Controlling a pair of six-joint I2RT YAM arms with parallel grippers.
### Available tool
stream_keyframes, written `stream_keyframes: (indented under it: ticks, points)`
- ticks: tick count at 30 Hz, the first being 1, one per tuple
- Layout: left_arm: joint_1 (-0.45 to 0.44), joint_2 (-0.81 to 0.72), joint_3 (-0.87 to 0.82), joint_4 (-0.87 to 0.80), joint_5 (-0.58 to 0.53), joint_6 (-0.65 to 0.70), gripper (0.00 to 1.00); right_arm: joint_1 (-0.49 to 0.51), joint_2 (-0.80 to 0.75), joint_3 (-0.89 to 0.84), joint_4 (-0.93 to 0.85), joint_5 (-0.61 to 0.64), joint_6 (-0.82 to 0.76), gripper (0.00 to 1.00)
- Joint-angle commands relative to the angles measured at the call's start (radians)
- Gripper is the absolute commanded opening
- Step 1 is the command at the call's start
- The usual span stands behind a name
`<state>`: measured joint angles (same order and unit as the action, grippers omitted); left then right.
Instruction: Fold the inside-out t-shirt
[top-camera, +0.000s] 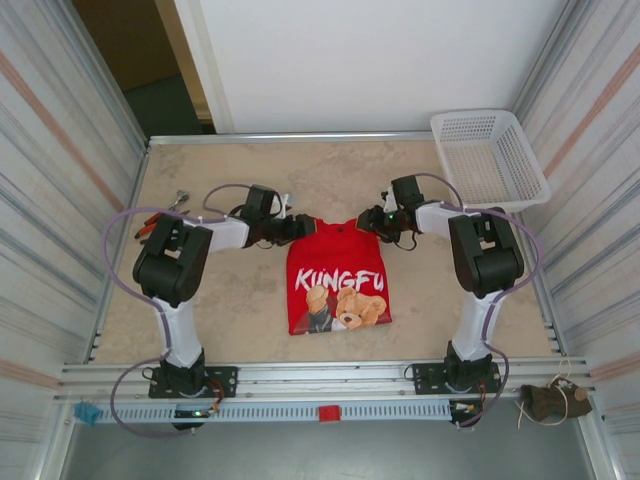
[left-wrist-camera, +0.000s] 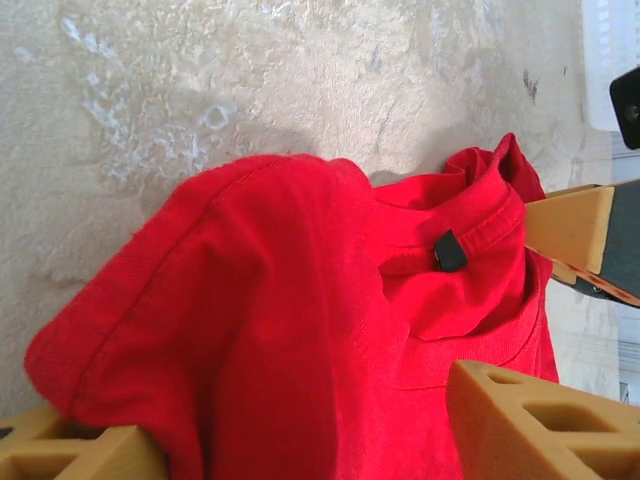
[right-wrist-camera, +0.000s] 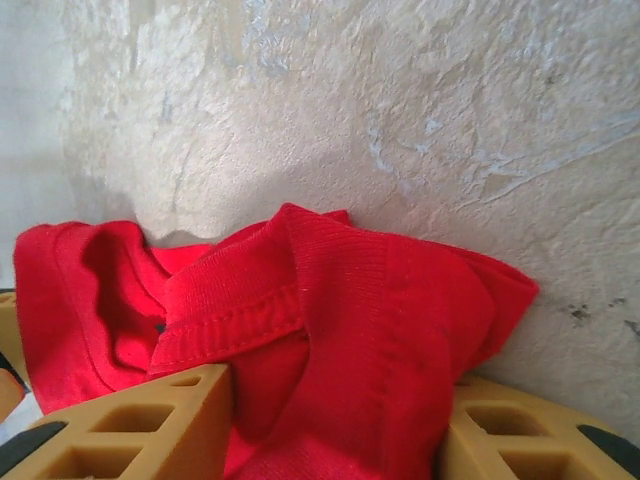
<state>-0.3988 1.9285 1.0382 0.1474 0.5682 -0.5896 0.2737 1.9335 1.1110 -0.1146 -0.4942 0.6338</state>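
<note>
Tan left fingers (left-wrist-camera: 540, 425) straddle the bright red cloth t-shirt (top-camera: 338, 285) left of its collar, fairly wide; we can't tell if they grip. Right fingers (right-wrist-camera: 130, 430), right of the collar, are closing around bunched cloth. Shirt lies mid-surface (top-camera: 230, 300), long axis collar-to-hem, both arms equally near.

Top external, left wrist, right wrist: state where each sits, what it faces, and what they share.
Top external: above, behind the bases, looking down at the table, both arms and red t-shirt.
Left wrist: on the left claw, facing the collar; its tan fingers show.
Right wrist: on the right claw, facing the collar from the other side; its tan fingers show.
Shared: the collar.
</note>
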Motion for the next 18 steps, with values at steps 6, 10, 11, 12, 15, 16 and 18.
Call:
stream_keyframes:
  ticks: [6, 10, 11, 12, 15, 16, 18]
  points:
    - [-0.019, 0.062, -0.023, 0.023, -0.063, -0.051, 0.40, 0.031, 0.048, -0.006, 0.015, 0.014, 0.044, 0.19]
    - [-0.028, 0.074, -0.012, 0.034, -0.053, -0.047, 0.48, 0.035, 0.045, -0.012, 0.019, 0.023, 0.049, 0.07]
    - [-0.031, 0.077, -0.011, 0.034, -0.052, -0.045, 0.51, 0.036, 0.045, -0.014, 0.018, 0.025, 0.050, 0.04]
    - [-0.036, 0.082, -0.006, 0.030, -0.053, -0.040, 0.51, 0.035, 0.042, -0.016, 0.019, 0.028, 0.050, 0.00]
    - [-0.050, 0.097, 0.003, 0.022, -0.061, -0.023, 0.28, 0.036, 0.037, -0.024, 0.024, 0.024, 0.053, 0.00]
    - [-0.052, 0.103, 0.005, 0.025, -0.060, -0.022, 0.16, 0.035, 0.036, -0.024, 0.026, 0.019, 0.056, 0.00]
    - [-0.053, 0.113, 0.011, 0.033, -0.057, -0.027, 0.00, 0.036, 0.029, -0.028, 0.033, 0.004, 0.063, 0.00]
